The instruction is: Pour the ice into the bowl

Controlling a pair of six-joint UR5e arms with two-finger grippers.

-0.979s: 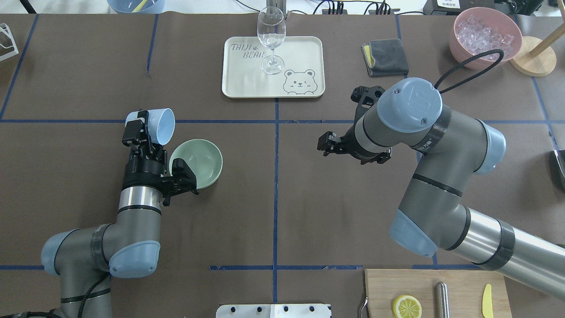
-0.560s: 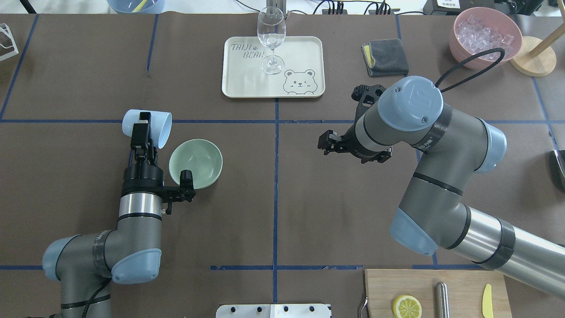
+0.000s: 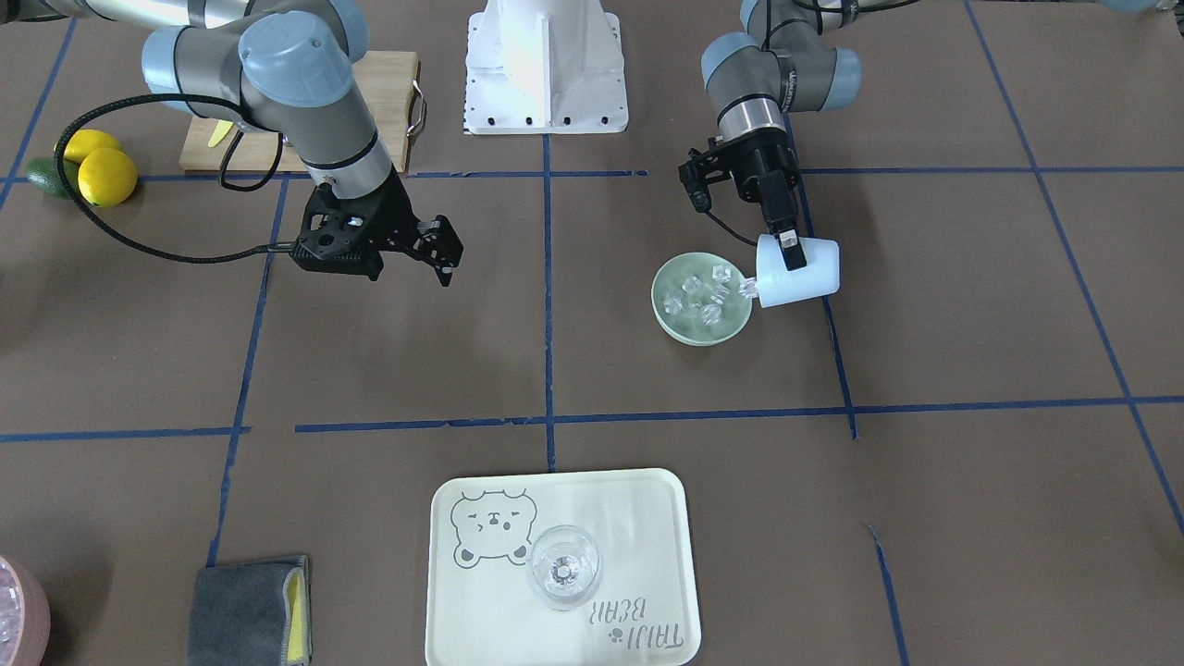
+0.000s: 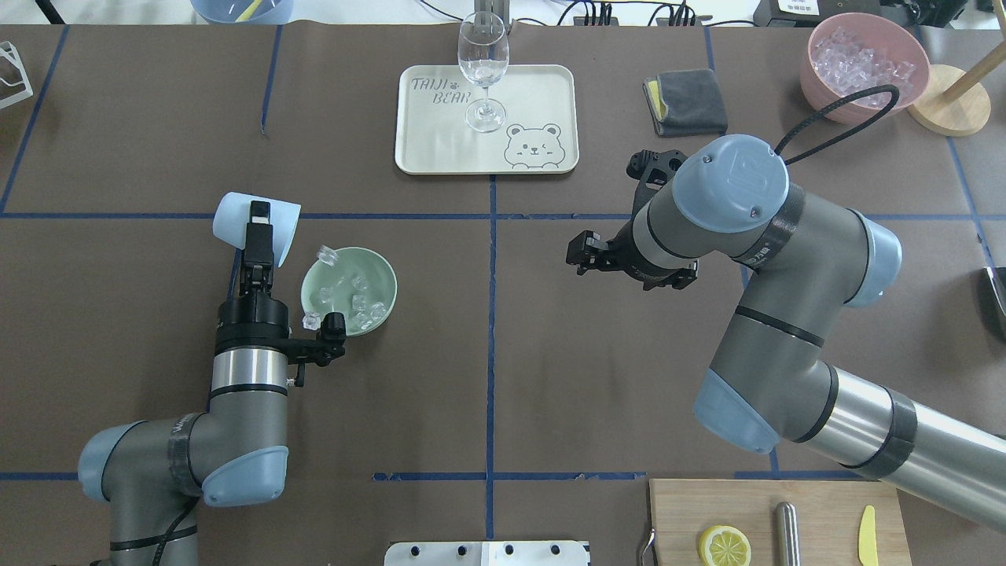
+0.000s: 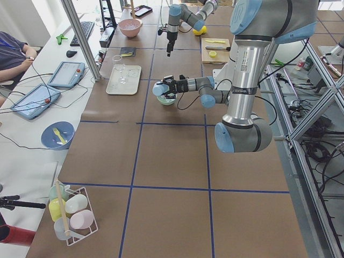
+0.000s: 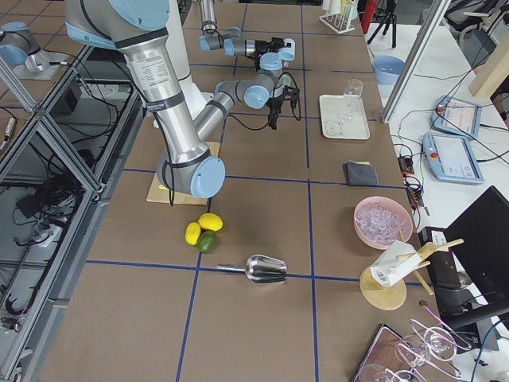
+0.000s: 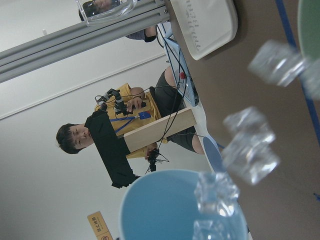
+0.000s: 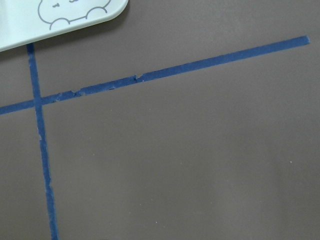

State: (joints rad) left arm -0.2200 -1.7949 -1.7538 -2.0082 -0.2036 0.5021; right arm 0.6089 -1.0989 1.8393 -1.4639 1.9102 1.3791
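Note:
My left gripper (image 4: 257,228) is shut on a pale blue cup (image 4: 236,224), held tipped on its side with its mouth over the mint-green bowl (image 4: 389,277). Clear ice cubes (image 4: 355,300) lie in the bowl, and one cube (image 4: 326,254) is in the air by its rim. In the front-facing view the cup (image 3: 809,277) spills ice (image 3: 698,298) into the bowl (image 3: 668,319). The left wrist view shows the cup's rim (image 7: 150,200) and falling cubes (image 7: 250,152). My right gripper (image 4: 580,255) is open and empty, above the table's middle.
A cream tray (image 4: 534,94) with a wine glass (image 4: 482,59) stands at the back. A grey cloth (image 4: 685,101) and a pink bowl of ice (image 4: 821,79) are back right. A cutting board (image 4: 825,503) with a lemon slice (image 4: 724,545) is front right.
The left gripper has tipped the cup further toward the bowl. The bowl was empty before and now holds ice, with cubes still falling. The right arm has not moved.

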